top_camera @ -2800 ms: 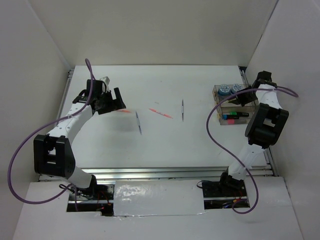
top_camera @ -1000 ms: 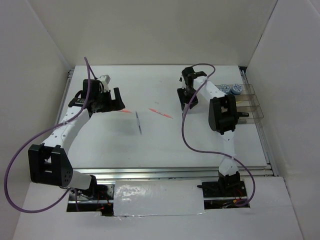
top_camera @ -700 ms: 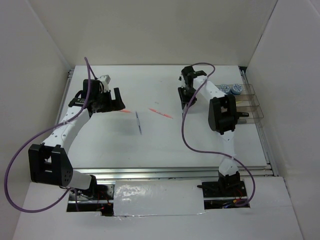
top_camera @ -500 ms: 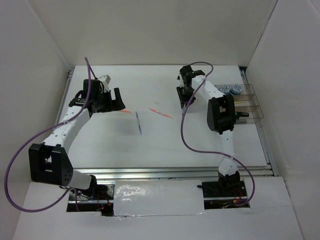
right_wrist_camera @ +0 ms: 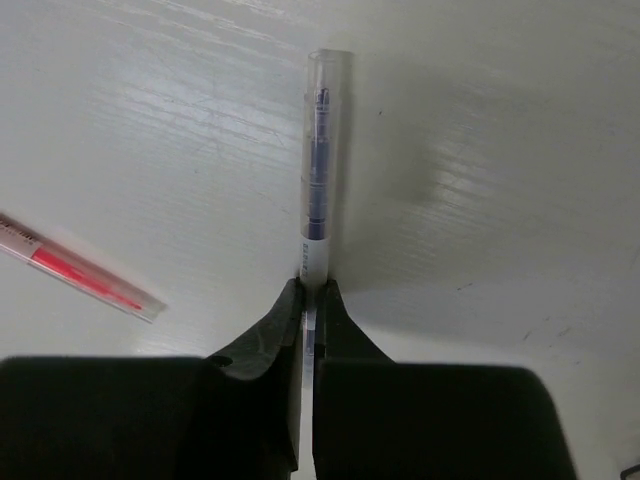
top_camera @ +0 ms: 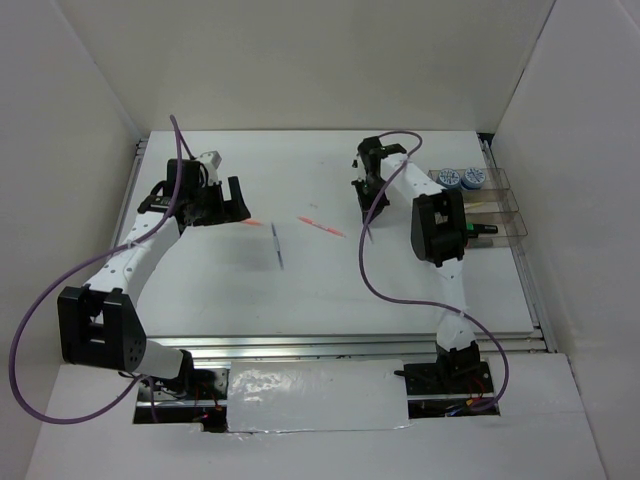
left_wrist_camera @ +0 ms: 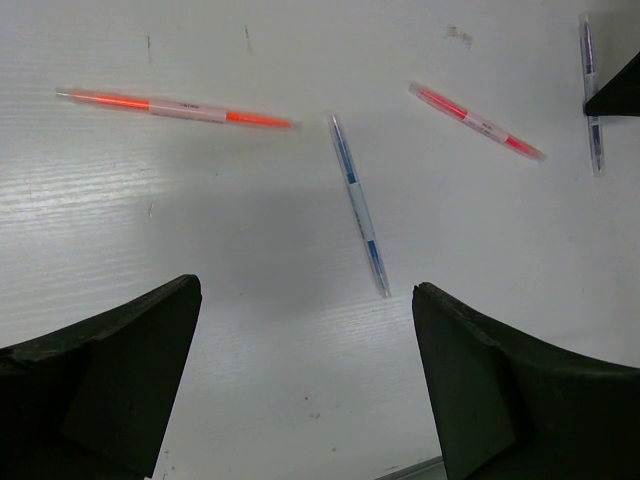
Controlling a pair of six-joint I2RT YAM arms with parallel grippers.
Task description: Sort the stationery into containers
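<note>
The right gripper [right_wrist_camera: 308, 292] is clamped around the middle of a thin pen [right_wrist_camera: 317, 150] at the far middle of the table [top_camera: 300, 290], well left of the tray [top_camera: 497, 212]. The left gripper [left_wrist_camera: 303, 300] hangs with fingers wide apart above a second pen [left_wrist_camera: 358, 205] and two orange sticks [left_wrist_camera: 175, 107]. The tray already holds tape rolls [top_camera: 460, 178] and highlighters [top_camera: 478, 228], so the sort looks over halfway done; both pens and both sticks remain

The left arm [top_camera: 135, 250] and right arm [top_camera: 452, 295] are white links with black joint blocks; a purple cable [top_camera: 361, 268] loops along each. The fingers [left_wrist_camera: 100, 385] seem matte black.
</note>
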